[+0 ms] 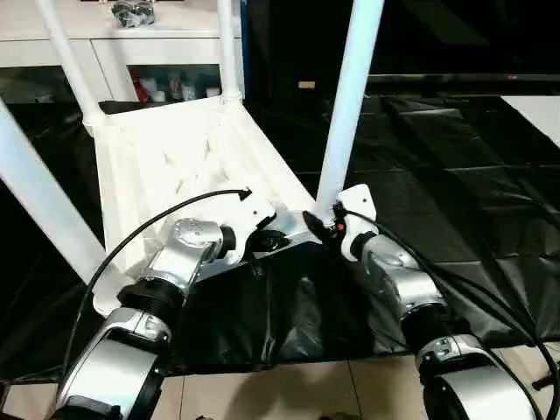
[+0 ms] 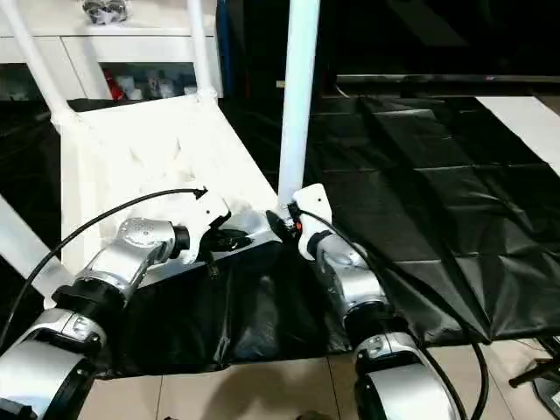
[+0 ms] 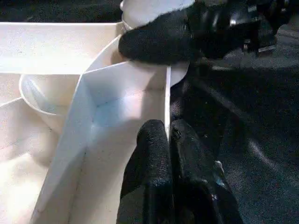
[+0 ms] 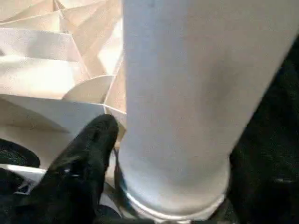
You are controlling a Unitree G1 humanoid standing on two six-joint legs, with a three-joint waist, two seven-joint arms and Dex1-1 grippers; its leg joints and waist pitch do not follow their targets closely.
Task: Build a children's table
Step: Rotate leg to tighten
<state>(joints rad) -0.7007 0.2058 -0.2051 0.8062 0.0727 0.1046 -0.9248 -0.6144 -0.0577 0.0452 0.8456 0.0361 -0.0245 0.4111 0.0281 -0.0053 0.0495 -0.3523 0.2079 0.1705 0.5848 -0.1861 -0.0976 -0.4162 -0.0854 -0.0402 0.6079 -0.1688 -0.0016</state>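
Tabletop (image 1: 188, 166) lies upside down on black plastic sheeting (image 1: 455, 175), ribbed underside up, roughly centre of the head views, stretching from the grippers toward 11 o'clock. Legs: 4 white tube legs counted, all standing in corner sockets — 1 at the near right corner (image 1: 350, 105), 1 at the far right corner (image 1: 229, 48), 1 at the far left corner (image 1: 68, 66), 1 at the near left corner (image 1: 39, 206) leaning out toward 9 o'clock. Tabletops: 1. Grippers: 2. Left gripper (image 3: 167, 140) is clenched on the tabletop's thin near edge wall, fingers pinching it from both sides, just at 9 o'clock of the near right socket. Right gripper (image 4: 159, 154) sits at the base of the near right leg with its fingers (image 4: 86, 149) spread around the tube; 1 finger shows touching beside the socket collar, whether it is squeezing the tube I cannot tell. Step in hand, as I judge it: seating the last leg, near right corner, with the left steadying the top. Task looks nearly done; the near right leg appears upright in its socket. Next move likely calls for pressing or twisting that leg fully home while the left holds the edge firm, then letting go and flipping the table upright. White cabinet (image 1: 131, 48) stands behind at 12 o'clock, well apart.
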